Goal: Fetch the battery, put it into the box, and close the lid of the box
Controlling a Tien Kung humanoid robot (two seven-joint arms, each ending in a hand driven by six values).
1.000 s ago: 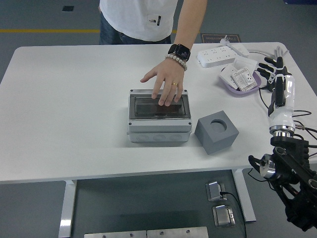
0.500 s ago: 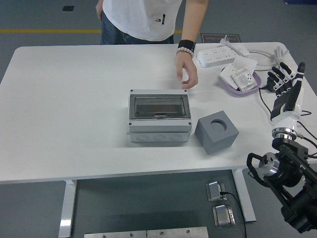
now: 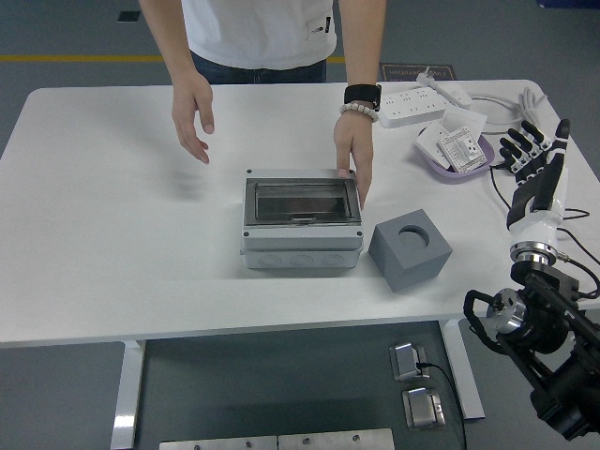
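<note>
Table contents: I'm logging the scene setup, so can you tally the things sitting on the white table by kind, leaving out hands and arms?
Grey enclosure box with clear lid: 1
Grey cube with round hole: 1
White power strip: 1
Purple dish of white parts: 1
Total: 4

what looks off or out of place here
Nothing is spilled or damaged. The box sits square with its lid shut, but a person's hand rests at its right edge while the right robot hand hovers open, away from it.
</note>
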